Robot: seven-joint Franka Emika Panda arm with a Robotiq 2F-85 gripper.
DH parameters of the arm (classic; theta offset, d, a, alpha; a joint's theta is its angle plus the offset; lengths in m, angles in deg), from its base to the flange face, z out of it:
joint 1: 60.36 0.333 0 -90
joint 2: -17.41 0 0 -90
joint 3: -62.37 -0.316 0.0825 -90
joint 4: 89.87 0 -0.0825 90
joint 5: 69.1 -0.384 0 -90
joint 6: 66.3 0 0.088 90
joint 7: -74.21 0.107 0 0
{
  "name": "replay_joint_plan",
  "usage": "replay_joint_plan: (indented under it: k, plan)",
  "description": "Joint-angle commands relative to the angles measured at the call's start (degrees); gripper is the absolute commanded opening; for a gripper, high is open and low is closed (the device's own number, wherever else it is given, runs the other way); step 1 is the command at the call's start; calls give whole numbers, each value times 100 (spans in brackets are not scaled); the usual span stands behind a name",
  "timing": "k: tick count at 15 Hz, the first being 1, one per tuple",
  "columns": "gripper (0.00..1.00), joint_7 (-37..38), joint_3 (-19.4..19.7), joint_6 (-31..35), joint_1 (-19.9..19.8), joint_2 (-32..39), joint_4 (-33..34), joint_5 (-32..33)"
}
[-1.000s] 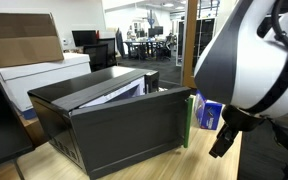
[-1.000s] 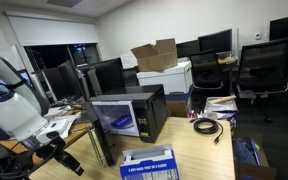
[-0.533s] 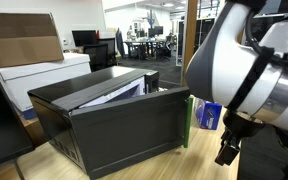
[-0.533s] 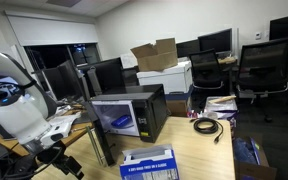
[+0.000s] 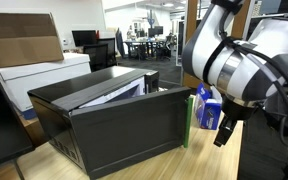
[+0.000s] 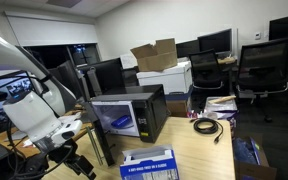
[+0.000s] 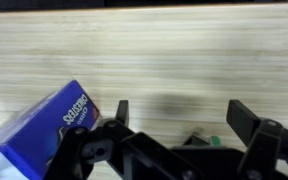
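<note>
My gripper (image 7: 182, 115) is open and empty, hanging a little above the bare wooden table (image 7: 164, 50). In the wrist view a blue box (image 7: 44, 135) lies just left of the left finger, apart from it. In both exterior views the gripper (image 5: 222, 135) (image 6: 79, 165) hangs beside the blue box (image 5: 209, 108) (image 6: 149, 163), near the black microwave (image 5: 104, 115) (image 6: 134, 112). The microwave door stands wide open.
A coiled black cable (image 6: 206, 124) lies on the table beside the microwave. A white storage box with an open cardboard box (image 6: 156, 55) on top, monitors and office chairs (image 6: 259, 70) stand at the back. A green strip (image 5: 190, 122) sits at the microwave's corner.
The arm has swung, its bulk moving back from the camera. The gripper has shifted toward the blue box and stays open.
</note>
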Motion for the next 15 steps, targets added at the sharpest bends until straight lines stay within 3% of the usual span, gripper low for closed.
replay_joint_plan:
  k: [1,5,15]
  plan:
    - [100,-943,770,-5,379,102,115,-524]
    - [100,-1756,1175,33,436,261,287,-1093]
    - [100,-3669,1139,32,-42,642,554,-2800]
